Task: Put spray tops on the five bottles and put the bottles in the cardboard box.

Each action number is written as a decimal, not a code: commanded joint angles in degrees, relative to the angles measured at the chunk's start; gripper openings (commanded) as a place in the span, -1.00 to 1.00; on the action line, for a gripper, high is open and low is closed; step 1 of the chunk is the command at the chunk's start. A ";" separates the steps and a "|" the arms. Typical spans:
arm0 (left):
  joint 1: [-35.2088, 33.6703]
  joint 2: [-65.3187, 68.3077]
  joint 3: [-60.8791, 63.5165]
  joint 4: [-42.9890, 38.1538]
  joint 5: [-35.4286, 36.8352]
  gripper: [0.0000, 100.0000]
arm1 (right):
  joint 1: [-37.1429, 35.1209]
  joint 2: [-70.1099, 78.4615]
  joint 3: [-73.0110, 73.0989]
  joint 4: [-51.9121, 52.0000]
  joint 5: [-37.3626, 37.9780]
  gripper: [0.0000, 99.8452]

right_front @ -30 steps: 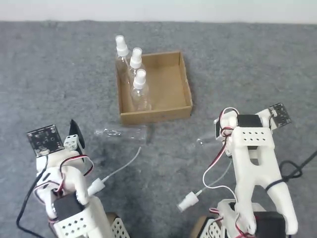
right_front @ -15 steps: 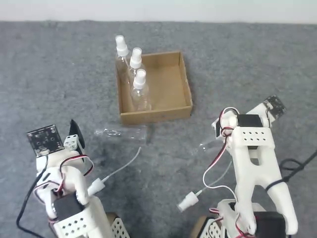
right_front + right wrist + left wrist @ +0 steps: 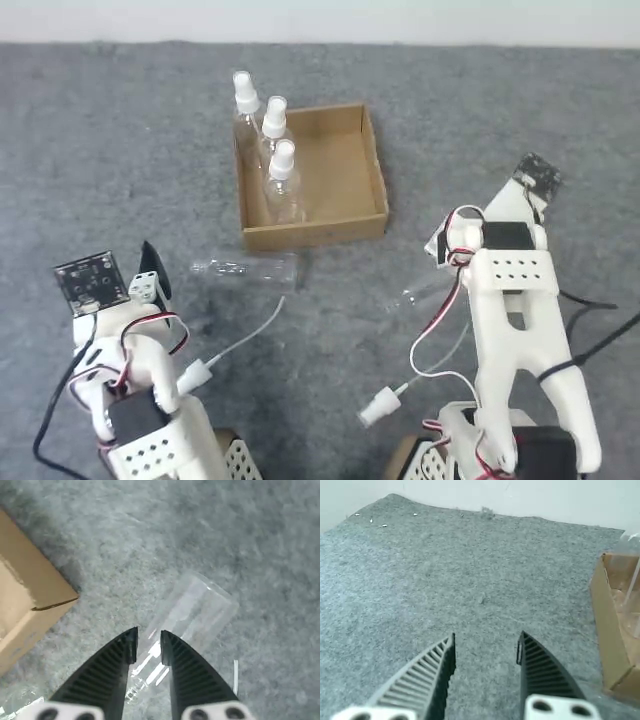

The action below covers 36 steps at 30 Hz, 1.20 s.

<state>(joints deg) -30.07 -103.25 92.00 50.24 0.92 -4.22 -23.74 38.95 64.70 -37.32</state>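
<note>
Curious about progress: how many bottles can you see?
5: three capped bottles in the cardboard box, one bare bottle lying beside it, another bare bottle at the right gripper.

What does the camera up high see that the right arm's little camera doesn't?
High view: three bottles with spray tops on, standing in the cardboard box; a bare bottle lying in front of the box; and two loose spray tops on the grey carpet.

Right wrist view: the right gripper up close, slightly open, just above a lying clear bottle.

Shared: the cardboard box, that clear bottle and the grey carpet.
</note>
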 commanded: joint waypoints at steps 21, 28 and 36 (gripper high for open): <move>0.09 0.09 -0.13 -1.93 0.26 -0.62 | -0.40 -3.65 -13.36 5.58 40.18 -0.97; 0.09 0.09 -0.13 -1.93 0.26 -0.62 | -0.75 -3.65 -13.27 5.41 52.57 -0.97; 0.09 0.09 -0.13 -1.93 0.18 -0.62 | -6.11 -3.65 -12.31 9.63 70.51 -0.97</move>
<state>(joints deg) -30.07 -103.25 92.00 50.24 0.92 -7.65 -23.74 29.45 71.38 25.63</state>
